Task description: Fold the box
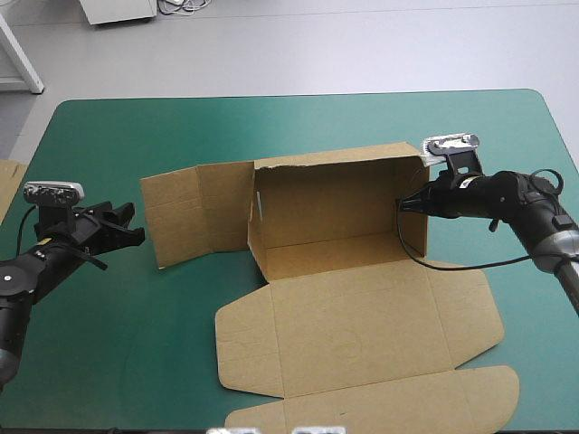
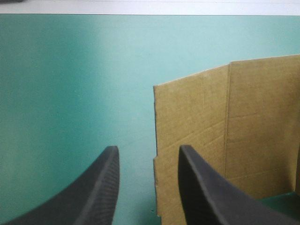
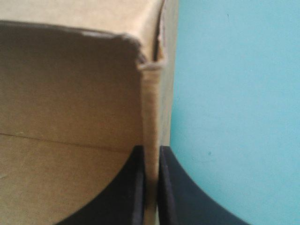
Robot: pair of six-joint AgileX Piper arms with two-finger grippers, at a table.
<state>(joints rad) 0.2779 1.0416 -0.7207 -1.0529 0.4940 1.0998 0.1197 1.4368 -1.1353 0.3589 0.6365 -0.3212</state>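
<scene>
Teal-green cover (image 1: 109,344) stretches over the whole table, bare at the near left corner and across the wide band behind the box. Nearest the robot, the box (image 1: 353,334) has its broad brown lid lying flat on the cover, and the rounded tuck flap (image 1: 434,402) reaches almost to the near edge. Past the lid, the tray part stands at the table's middle, with its base down and its back wall (image 1: 330,190) and both side walls raised.

The right gripper (image 1: 401,204) comes in from the right and is clamped on the right side wall (image 1: 414,217). In the right wrist view its black fingers (image 3: 126,197) are all but closed with the wall's board edge between them, one inside the tray and the other outside over the cover.

To the left of the tray, a loose panel (image 1: 194,212) spreads outward from the back wall's corner. The left gripper (image 1: 127,228) is held well above the table just beside that panel's outer edge, its fingers spread apart with nothing between them. Whether a finger touches the board I cannot tell.

At the table's left edge a strip of more board (image 1: 7,185) shows. Beyond the far edge lies pale grey floor (image 1: 362,45).
</scene>
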